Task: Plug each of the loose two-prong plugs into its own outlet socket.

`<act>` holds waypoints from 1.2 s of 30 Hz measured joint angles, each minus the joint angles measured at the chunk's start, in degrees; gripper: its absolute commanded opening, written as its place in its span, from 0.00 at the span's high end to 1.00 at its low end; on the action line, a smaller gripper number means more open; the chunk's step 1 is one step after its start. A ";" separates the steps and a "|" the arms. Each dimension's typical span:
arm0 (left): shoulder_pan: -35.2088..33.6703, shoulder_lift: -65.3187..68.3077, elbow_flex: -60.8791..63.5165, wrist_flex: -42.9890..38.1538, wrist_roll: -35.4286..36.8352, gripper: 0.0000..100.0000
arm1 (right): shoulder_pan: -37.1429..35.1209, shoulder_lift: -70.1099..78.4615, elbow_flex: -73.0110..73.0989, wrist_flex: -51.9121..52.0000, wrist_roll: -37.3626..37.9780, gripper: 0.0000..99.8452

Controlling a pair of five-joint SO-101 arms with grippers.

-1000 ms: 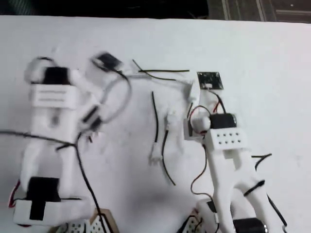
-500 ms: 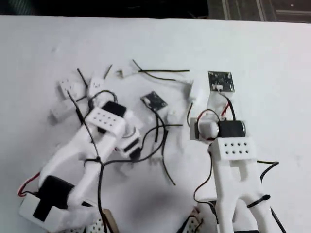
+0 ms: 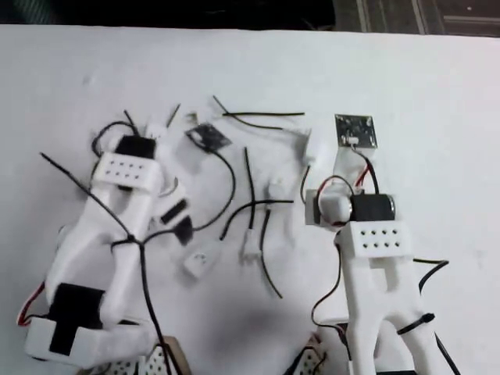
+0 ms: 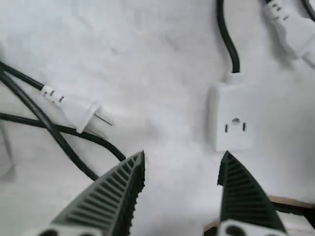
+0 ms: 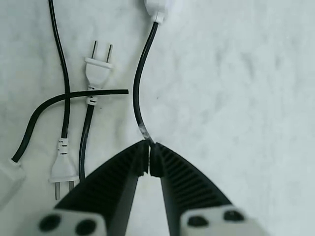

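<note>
The socket (image 4: 231, 123) lies flat on the table (image 4: 162, 59), slots facing up, and its black cord (image 4: 227, 44) leaves from the far end. A loose plug (image 4: 81, 114) lies well apart from the socket on its long side, with its prongs aimed roughly toward the socket. Our left hand (image 4: 182, 164) hovers near the socket's free end, spread wide and holding nothing.

We judge the step to be fetching that plug. We should take it by its white body, not by its wire, and leave the prongs clear of the fingers. The grip should be square so the prongs do not twist when pressed. The socket is loose and light, so we expect it to slide under a push. It is better to bring the prongs down onto the two slots than to shove from the side, and to have the socket braced first.

Our right hand (image 5: 149, 157) is pressed together on a black lead (image 5: 139, 103). We cannot tell whether this lead belongs to the socket. If it does, holding it taut would help steady the socket.
</note>
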 measured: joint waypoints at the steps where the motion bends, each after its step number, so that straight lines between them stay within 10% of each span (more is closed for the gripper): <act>1: 1.14 0.00 0.00 0.09 0.00 0.76 | 0.18 0.00 0.00 0.00 0.00 0.98; 16: 16.35 11.25 2.99 -25.76 13.19 0.77 | 0.26 0.00 0.00 0.00 0.00 0.98; 25: 17.76 24.35 -7.82 -19.52 13.19 0.98 | 0.26 0.00 0.00 0.00 0.00 0.98; 36: 17.14 17.14 -11.25 -14.33 13.36 0.98 | 0.26 0.00 0.00 0.00 0.00 0.98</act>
